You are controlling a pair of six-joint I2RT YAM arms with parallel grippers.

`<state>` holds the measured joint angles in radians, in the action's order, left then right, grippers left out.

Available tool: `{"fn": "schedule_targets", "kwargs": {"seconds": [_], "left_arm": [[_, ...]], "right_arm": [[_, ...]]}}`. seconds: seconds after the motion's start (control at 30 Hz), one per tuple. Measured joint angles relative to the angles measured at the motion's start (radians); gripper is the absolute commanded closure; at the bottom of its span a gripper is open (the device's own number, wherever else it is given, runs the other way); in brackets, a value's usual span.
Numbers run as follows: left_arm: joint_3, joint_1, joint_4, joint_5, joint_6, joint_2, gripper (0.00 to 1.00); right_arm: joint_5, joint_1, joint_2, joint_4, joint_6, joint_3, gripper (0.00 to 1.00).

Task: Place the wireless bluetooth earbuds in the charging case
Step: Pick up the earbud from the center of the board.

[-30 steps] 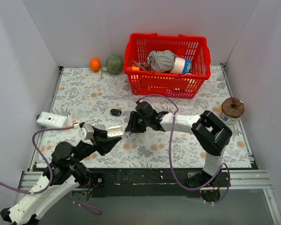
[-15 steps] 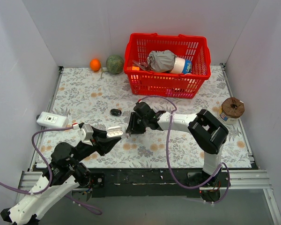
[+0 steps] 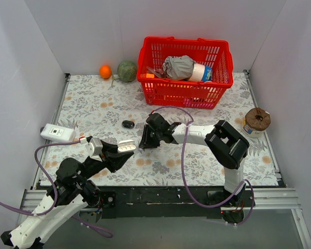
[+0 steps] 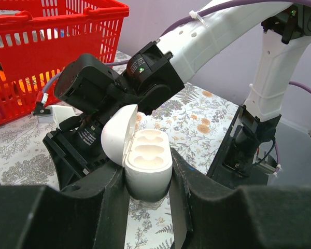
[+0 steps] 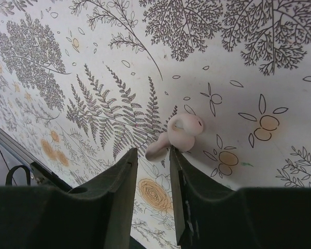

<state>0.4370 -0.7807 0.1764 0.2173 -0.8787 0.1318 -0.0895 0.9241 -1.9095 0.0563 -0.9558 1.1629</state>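
Observation:
My left gripper (image 3: 123, 151) (image 4: 147, 181) is shut on the white charging case (image 3: 127, 146) (image 4: 145, 155) and holds it above the mat. The lid is open and all three wells are empty. My right gripper (image 3: 143, 143) (image 5: 154, 153) is just right of the case, pointing down at the mat with its jaws narrowly apart. The small white earbud (image 5: 184, 132) is at its fingertips. The stem end reaches just between them, against the right finger, and a slim gap shows to the left finger. No black earbuds show.
A black oval pebble case (image 3: 127, 124) lies on the mat behind the grippers. A red basket (image 3: 147, 67) of items stands at the back, with an orange (image 3: 105, 71) and a green ball (image 3: 127, 71) to its left. A white device (image 3: 57, 133) is at the left edge and a jar (image 3: 257, 120) at the right.
My right arm and wrist have shifted slightly left toward the case, with the fingertips staying near the same spot. The left arm and the case have not moved.

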Motion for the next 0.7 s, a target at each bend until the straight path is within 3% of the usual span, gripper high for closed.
{"fn": "schedule_targets", "kwargs": {"seconds": [0.7], "left_arm": [[0.0, 0.0, 0.0, 0.0, 0.0, 0.0, 1.0]], "right_arm": [[-0.002, 0.002, 0.007, -0.001, 0.001, -0.028, 0.66]]}}
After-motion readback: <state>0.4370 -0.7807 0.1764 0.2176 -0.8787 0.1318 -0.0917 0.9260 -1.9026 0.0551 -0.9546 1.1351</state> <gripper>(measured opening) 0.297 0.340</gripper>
